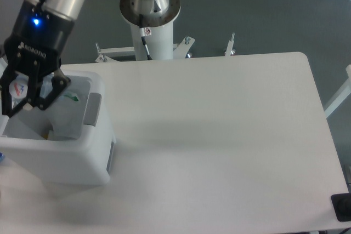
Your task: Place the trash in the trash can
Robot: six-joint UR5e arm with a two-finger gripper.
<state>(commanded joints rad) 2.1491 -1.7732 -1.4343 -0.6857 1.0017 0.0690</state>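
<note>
The trash can — a white boxy bin with a grey side panel — stands at the left edge of the table, its top open. A flat clear plastic bag lies inside, green print showing. The crushed clear bottle — white cap, printed label — hangs directly above the can's opening.
</note>
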